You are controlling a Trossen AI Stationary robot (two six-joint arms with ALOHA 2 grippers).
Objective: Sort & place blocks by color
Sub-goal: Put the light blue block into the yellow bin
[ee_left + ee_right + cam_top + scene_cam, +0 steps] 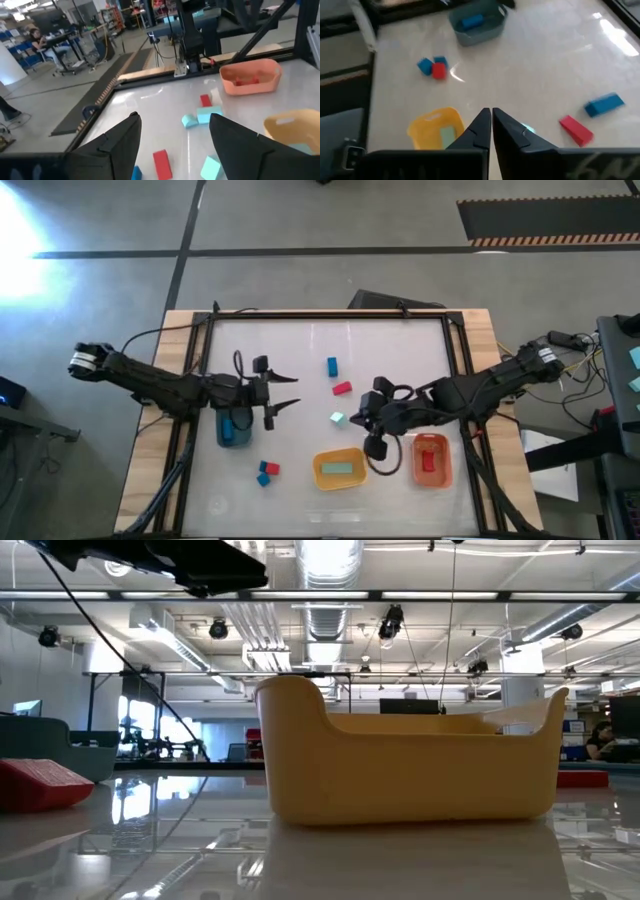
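- High view: the left pincer (282,390) is seen spread wide beside the grey-blue bin (234,426), where a blue block (239,421) lies. The right pincer (362,418) is shut just beside a mint block (338,418); whether the block is pinched cannot be told here. A blue bar (331,365) and a red bar (342,388) lie mid-table with open room around them. A red and blue cluster (267,472) sits near the front edge of the table (300,340). The yellow bin (339,469) carries a mint bar (340,467), the orange bin (431,459) a red block (429,461).
- Low view: the yellow bin (410,765) is shown close up at the glossy front edge; a red shape (42,783) is caught at the picture's edge.
- Left wrist view: the left pincer's fingers (125,140) are held well apart, nothing between them. Red blocks (162,163) and mint blocks (208,114) are scattered ahead, the orange bin (251,76) near the far edge.
- Right wrist view: the right pincer (491,120) is closed tip to tip, a sliver of the mint block (526,130) just beside the tips. The red bar (576,129) and blue bar (604,104) lie apart on clear surface.
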